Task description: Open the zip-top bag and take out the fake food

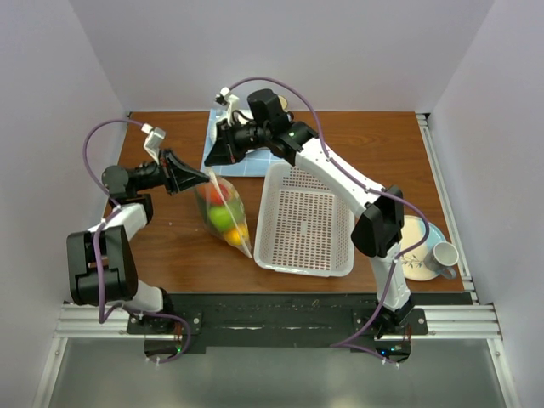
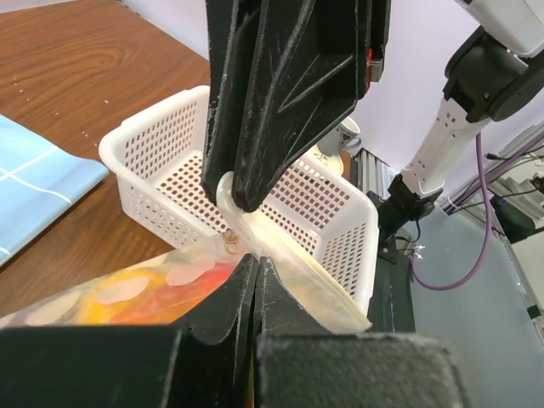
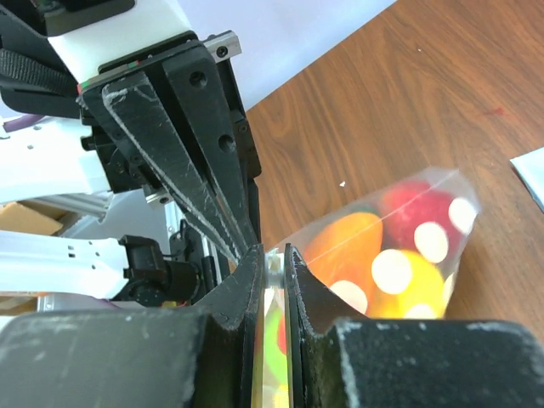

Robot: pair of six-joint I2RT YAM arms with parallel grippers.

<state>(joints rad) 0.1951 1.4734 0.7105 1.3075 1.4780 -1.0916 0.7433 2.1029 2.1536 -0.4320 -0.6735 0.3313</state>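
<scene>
The zip-top bag point(image 1: 224, 214) is clear with pale dots and holds the fake food point(image 1: 223, 218): red, green, orange and yellow pieces. It stretches from my grippers down to the table left of the basket. My left gripper point(image 1: 202, 178) is shut on the bag's top edge, which the left wrist view point(image 2: 256, 270) shows between the closed fingers. My right gripper point(image 1: 212, 163) meets it tip to tip and is shut on the bag's top corner. The bag also shows in the left wrist view point(image 2: 144, 289) and the right wrist view point(image 3: 399, 246).
A white perforated basket point(image 1: 351, 255) stands right of the bag, and its wall shows in the left wrist view point(image 2: 161, 153). A blue cloth point(image 1: 255, 163) lies at the back under the right arm. A plate point(image 1: 416, 234) and a mug point(image 1: 443, 255) sit at the right edge.
</scene>
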